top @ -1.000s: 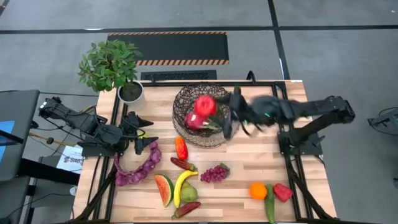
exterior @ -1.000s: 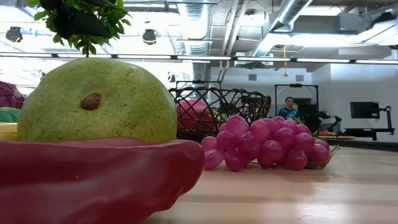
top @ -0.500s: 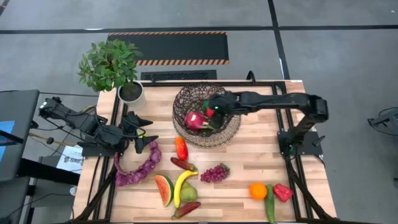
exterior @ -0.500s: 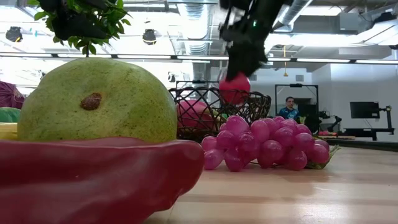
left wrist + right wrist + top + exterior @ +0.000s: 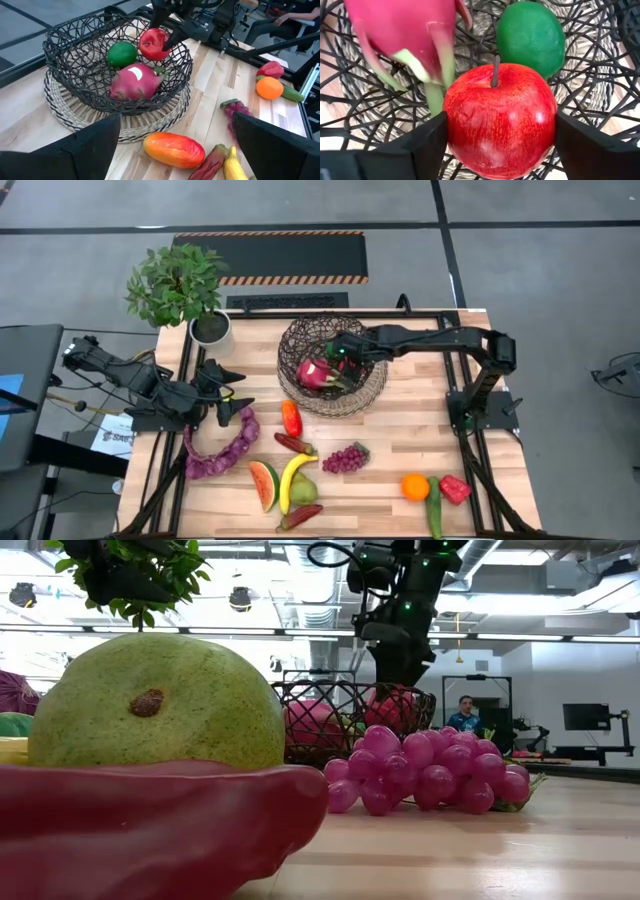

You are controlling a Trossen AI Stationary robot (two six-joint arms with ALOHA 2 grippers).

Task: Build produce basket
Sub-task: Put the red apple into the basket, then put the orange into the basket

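Grey workshop floor surrounds a pale wooden table (image 5: 420, 430), and from where I stand the wire basket (image 5: 300, 340) sits toward its far edge, between the two arms. Reaching into that basket is the right gripper (image 5: 170, 35), its fingers (image 5: 410, 150) standing on either side of a red apple (image 5: 500, 122). The apple looks to be down among the mesh, beside a pink dragon fruit (image 5: 134, 82) and a green fruit (image 5: 121, 54); whether the fingers are pressing it or have just let go, I cannot tell.

My reading is that this is the drop-off of the apple. The next move calls for spreading the fingers clear and lifting straight up out of the basket, so the rim wires are not snagged and the apple is not dragged along.

Plenty waits on the table: purple grapes (image 5: 343, 458), a banana (image 5: 291, 480), a watermelon slice (image 5: 263, 484), an orange (image 5: 414, 485), red peppers (image 5: 455, 489) and a long purple string (image 5: 222, 445).

At the table's left edge, near the potted plant (image 5: 178, 285), the left gripper (image 5: 236, 392) waits with its fingers spread wide and empty.
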